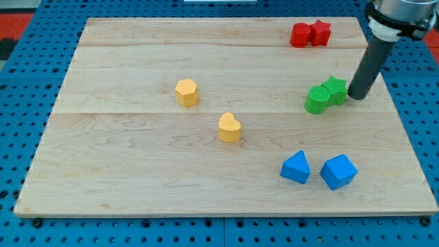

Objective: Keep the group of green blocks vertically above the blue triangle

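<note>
1. Our arm carries no pincer, so nothing is gripped; my tip [358, 95] rests on the counter [123, 171], just right of the green star [335, 89].
2. The green star touches the green cylinder [317, 99] on its left; both lie at the right, farther away than the blue triangle [295, 167].
3. A blue cube [338, 171] sits just right of the triangle.
4. Two red blocks [310, 33] touch at the far right edge.
5. A yellow hexagon [186, 92] and a yellow heart [230, 127] occupy the centre.
</note>
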Robot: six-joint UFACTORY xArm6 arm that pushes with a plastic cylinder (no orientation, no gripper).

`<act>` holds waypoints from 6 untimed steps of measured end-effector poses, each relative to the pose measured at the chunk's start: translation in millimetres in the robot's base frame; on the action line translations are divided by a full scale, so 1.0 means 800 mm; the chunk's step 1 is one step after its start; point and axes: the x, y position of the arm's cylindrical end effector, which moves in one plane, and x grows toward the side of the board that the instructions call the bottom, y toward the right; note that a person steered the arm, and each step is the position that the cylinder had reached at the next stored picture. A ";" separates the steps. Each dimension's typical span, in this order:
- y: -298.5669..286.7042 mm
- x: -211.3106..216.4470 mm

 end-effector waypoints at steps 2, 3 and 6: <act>-0.004 0.003; -0.004 0.002; -0.090 -0.033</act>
